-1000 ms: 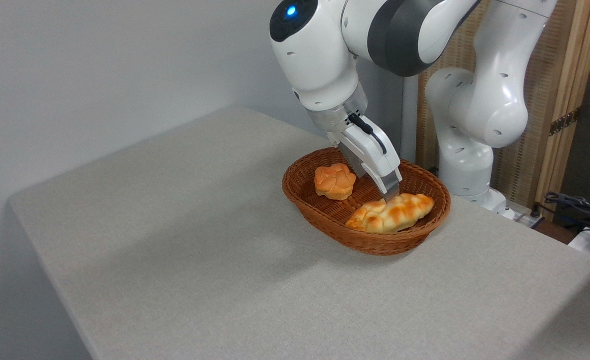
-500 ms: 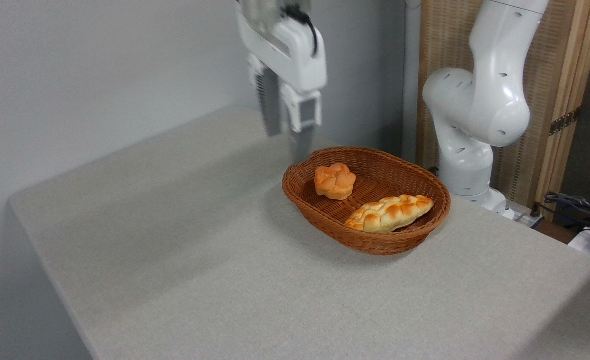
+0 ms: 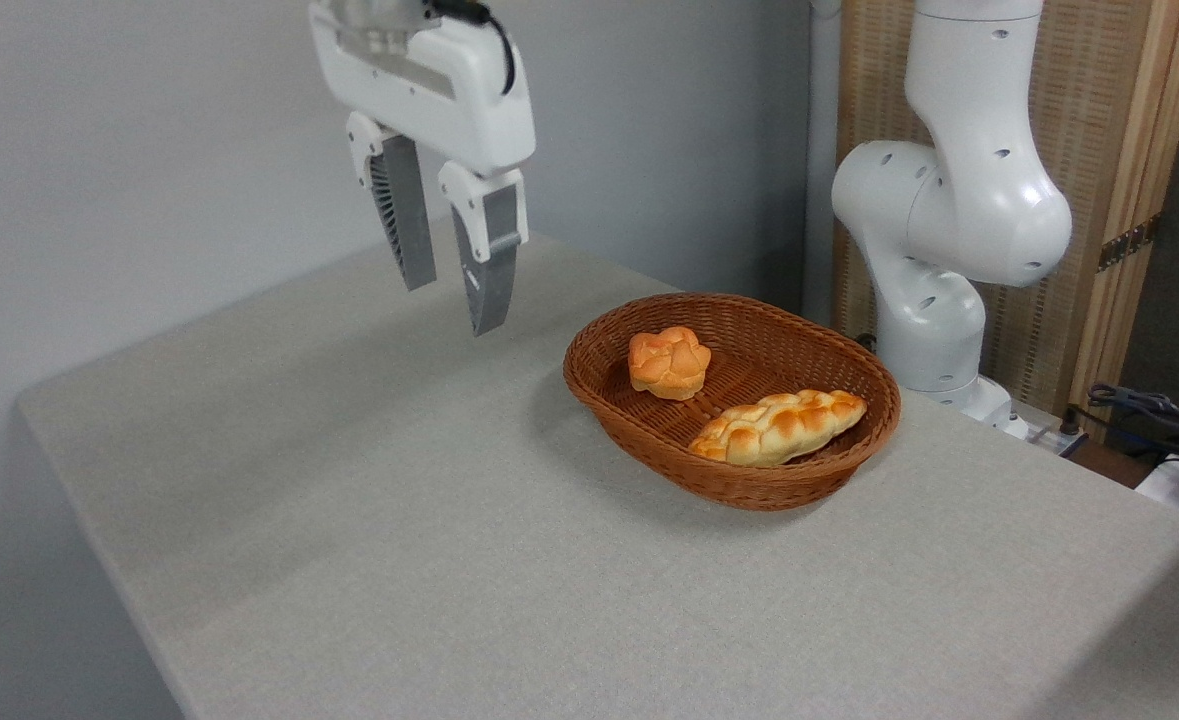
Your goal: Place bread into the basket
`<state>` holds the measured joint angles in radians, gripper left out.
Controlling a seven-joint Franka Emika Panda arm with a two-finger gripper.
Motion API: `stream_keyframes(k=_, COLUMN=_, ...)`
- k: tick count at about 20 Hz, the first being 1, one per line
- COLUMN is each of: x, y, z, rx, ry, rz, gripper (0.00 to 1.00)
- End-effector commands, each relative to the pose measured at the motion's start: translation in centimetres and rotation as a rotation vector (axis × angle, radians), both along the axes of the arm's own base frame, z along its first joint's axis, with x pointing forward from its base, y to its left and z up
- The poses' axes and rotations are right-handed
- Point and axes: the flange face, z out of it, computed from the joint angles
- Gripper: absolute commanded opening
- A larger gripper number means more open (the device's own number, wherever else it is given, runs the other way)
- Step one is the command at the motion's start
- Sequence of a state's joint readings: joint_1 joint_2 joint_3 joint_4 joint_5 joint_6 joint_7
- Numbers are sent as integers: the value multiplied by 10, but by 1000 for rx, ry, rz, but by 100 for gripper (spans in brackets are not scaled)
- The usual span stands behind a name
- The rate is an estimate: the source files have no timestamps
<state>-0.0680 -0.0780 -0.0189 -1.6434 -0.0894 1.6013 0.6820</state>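
A grey cloth-covered table fills the foreground. Below and to the right of the jaws, well apart from them, sits the oval brown wicker basket on the tabletop. The braided loaf of bread lies inside the basket, along the part nearest the camera and farthest right of the jaws, golden-yellow with toasted bumps, its pointed ends running lengthwise with the basket wall. A small round orange knotted bun rests in the same basket, closer to the jaws than the loaf and apart from it. The gripper hangs in the air above the table's far left area, fingers pointing down, jaws spread with a clear gap and nothing between them. Behind the basket, far right of the jaws, stands the white robot arm base before a wooden slatted panel.
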Motion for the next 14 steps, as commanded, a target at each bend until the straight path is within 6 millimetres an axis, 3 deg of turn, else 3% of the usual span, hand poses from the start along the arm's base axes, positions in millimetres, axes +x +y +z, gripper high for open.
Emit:
stream_keyframes(k=1, x=6, y=2, z=2, rx=40, ry=18, rz=4, gripper=100)
stream_keyframes(k=14, x=3, y=9, z=-3, rx=91, ry=51, rz=-48, gripper=100)
